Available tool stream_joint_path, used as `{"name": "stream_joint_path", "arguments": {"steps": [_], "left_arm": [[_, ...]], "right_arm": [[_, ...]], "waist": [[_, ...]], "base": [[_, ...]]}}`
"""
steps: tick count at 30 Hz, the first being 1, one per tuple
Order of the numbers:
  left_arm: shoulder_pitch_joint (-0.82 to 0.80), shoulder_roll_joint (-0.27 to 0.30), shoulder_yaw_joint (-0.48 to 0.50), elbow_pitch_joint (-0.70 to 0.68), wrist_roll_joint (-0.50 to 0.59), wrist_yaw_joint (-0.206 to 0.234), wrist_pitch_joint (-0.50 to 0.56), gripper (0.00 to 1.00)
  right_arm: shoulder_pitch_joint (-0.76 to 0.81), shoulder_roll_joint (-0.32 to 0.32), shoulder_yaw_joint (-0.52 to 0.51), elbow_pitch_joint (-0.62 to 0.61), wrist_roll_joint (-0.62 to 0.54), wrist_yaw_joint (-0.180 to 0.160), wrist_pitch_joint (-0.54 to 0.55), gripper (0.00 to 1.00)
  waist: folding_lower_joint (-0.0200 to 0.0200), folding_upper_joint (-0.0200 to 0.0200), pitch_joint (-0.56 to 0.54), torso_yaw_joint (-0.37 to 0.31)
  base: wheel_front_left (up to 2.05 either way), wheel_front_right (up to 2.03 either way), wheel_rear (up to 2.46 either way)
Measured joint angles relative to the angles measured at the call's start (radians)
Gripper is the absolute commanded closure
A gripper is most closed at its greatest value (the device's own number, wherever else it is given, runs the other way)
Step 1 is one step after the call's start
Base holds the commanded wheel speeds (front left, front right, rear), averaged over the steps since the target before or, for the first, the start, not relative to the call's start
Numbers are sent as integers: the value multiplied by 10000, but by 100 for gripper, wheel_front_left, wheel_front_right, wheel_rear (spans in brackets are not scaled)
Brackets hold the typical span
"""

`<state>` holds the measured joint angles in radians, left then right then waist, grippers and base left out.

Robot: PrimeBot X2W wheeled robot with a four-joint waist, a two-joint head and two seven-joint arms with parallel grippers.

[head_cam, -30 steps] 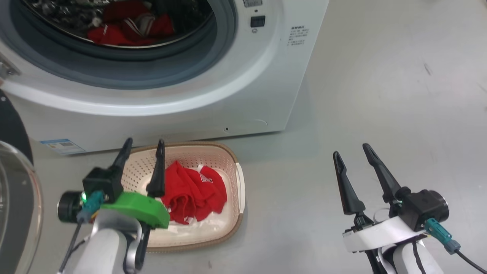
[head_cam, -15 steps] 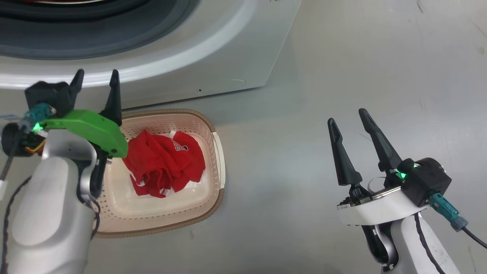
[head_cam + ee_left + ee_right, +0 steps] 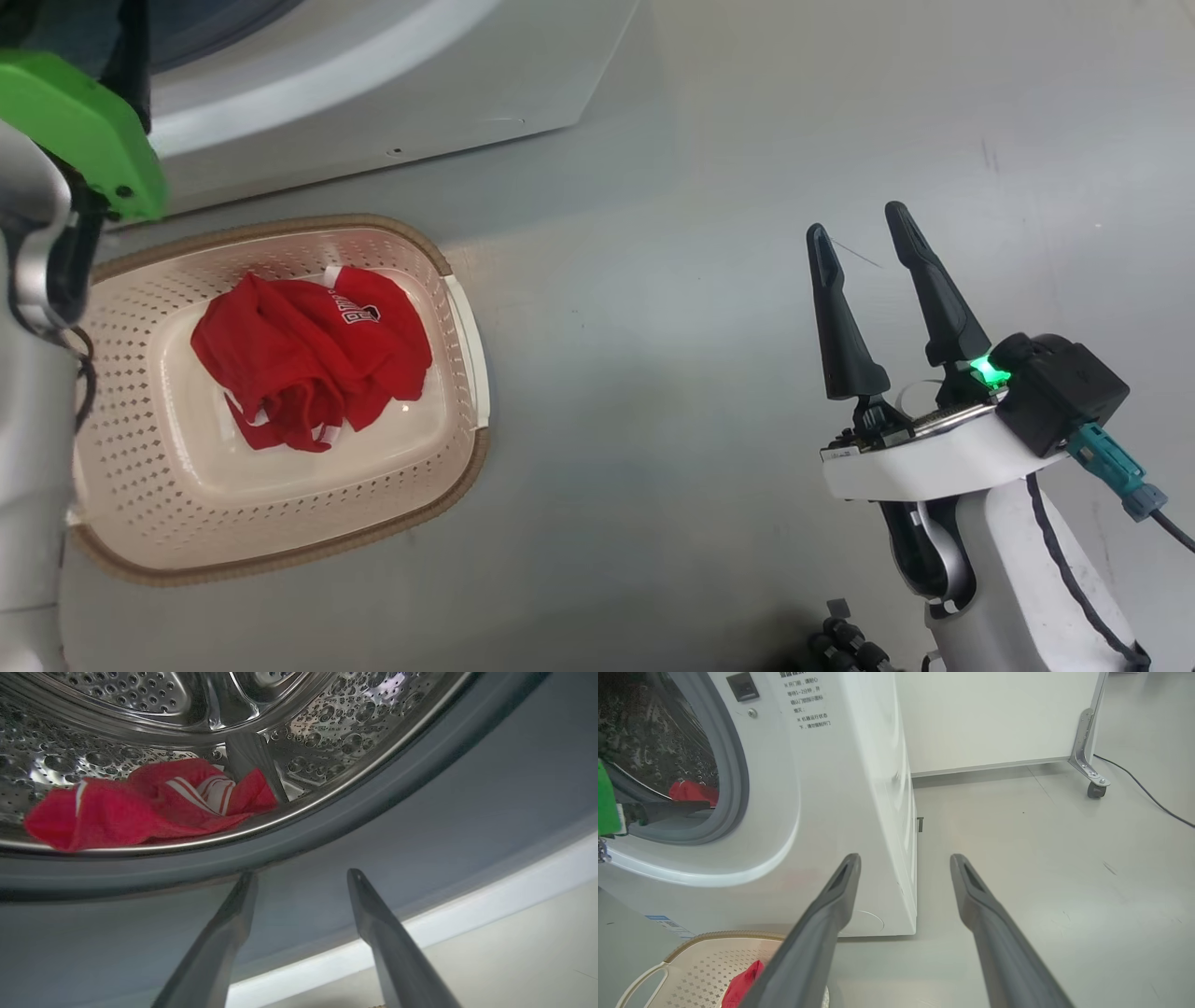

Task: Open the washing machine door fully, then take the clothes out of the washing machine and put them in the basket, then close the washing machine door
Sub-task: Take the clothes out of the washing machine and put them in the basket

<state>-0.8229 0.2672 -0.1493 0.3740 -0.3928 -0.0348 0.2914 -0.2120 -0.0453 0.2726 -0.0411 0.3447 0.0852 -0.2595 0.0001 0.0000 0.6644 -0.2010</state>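
Laundry sits in two places: a red jersey (image 3: 308, 359) with white trim and white lettering lies crumpled on the bottom of the basket (image 3: 131, 485). The basket stands on the grey floor (image 3: 653, 392) just in front of the washing machine (image 3: 840, 788). A red bundle (image 3: 140, 807) with white stripes rests low in the steel drum (image 3: 327, 718), against its front lip and beside one of the raised paddles. The left gripper (image 3: 301, 877) is up at the machine's mouth, its two dark fingers spread well apart with nothing between them. Its tips are over the grey rubber gasket (image 3: 420, 826) and point toward the bundle without touching it. In the head view the left arm's green wrist piece (image 3: 75, 121) shows above the basket's far left corner. The right gripper (image 3: 857, 224) hangs over bare floor well to the right of the basket, jaws likewise apart and empty, fingers aimed toward the machine's lower front corner. Beyond the machine stands a white panel (image 3: 994, 718) on a castor (image 3: 1094, 788), and a dark cable (image 3: 1148, 793) trails across the floor beside it.
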Motion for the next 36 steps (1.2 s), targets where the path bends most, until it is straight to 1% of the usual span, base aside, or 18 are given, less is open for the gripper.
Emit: {"name": "stream_joint_path", "arguments": {"steps": [5,9,14,19,22,29,33,36], "left_arm": [[-868,383,96,90,165,-31,454,0],[-1584,673,213,117,221,-29,619,0],[-2328,1087,303,198,616,-6,780,0],[-2873,1641,316,385,1041,48,988,0],[-3170,1902,299,545,1221,48,1271,0],[-3667,2249,309,1034,1266,54,2150,0],[-3914,2554,362,1248,1346,119,2623,0],[-4037,2642,341,1461,1392,119,2984,0]], "right_arm": [[-223,0,92,21,190,-4,0,0],[-405,0,186,35,253,-12,0,0],[-586,0,303,69,382,-10,0,0],[-737,0,449,102,531,-12,0,0],[-810,0,531,161,627,-12,0,0],[-949,2,671,253,872,-10,0,0],[-1031,2,740,345,966,-12,0,0],[-1081,2,738,414,972,-12,0,0]], "waist": [[0,0,350,-212],[0,0,581,-343],[0,0,809,-499],[0,0,992,-658],[0,0,1099,-764],[0,0,1352,-1001],[0,0,1462,-1135],[0,0,1498,-1202]], "base": [[0,0,0],[0,0,0],[0,0,0],[0,0,0],[0,0,0],[0,0,0],[0,0,0],[0,0,0]]}}
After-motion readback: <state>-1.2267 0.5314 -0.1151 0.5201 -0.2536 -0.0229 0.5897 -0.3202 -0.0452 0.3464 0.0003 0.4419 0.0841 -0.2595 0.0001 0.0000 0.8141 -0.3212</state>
